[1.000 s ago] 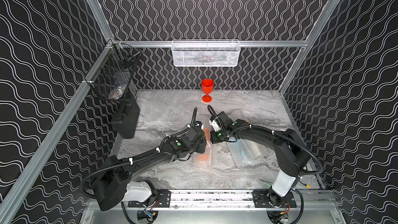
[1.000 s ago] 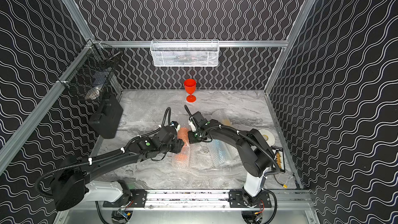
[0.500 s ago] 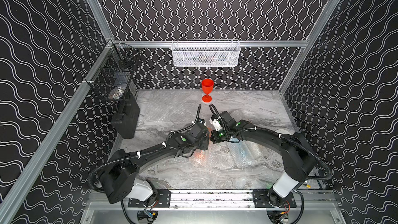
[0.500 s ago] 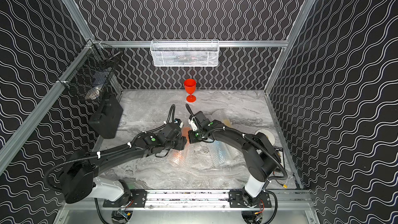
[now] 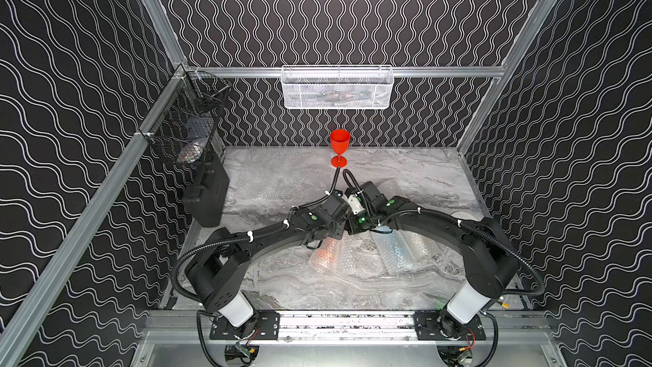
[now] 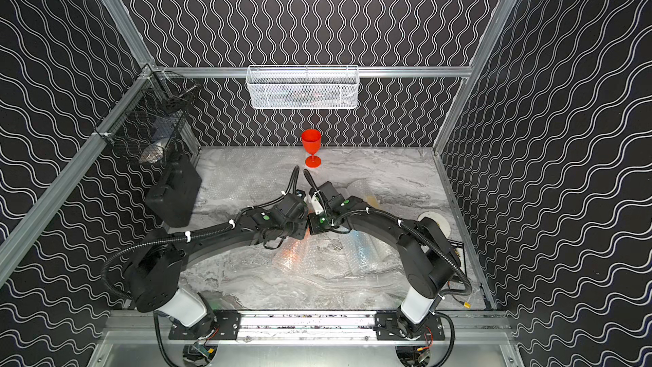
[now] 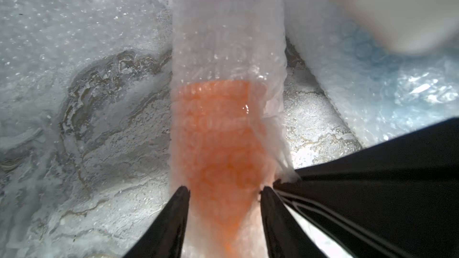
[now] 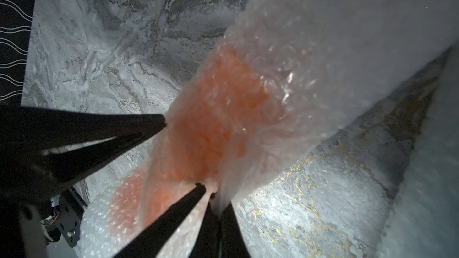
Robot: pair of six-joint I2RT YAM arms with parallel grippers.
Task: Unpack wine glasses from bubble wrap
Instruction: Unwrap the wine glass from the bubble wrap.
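A red wine glass [image 5: 339, 146] [image 6: 311, 146] stands upright and bare at the back of the table. An orange wine glass lies inside a roll of bubble wrap [image 7: 218, 130] [image 5: 324, 255] in mid-table. My left gripper [image 7: 224, 189] straddles this roll, its fingers still half open. My right gripper [image 8: 218, 199] is shut on a loose edge of the same wrap, right beside the left fingers. A roll tinted light blue [image 5: 398, 250] [image 7: 372, 90] lies next to it. In both top views the wrists hide the jaws.
A white wire basket [image 5: 337, 88] hangs on the back wall and a black wire basket [image 5: 187, 125] on the left rail. A black case [image 5: 206, 199] leans at the left edge. A flat clear sheet [image 5: 282, 174] lies at the back, another wrapped roll [image 6: 363, 192] behind the right arm.
My left wrist has moved back and to the right until it meets the right wrist over the orange roll. The left jaws have stayed half open round the roll. The right gripper has stayed shut.
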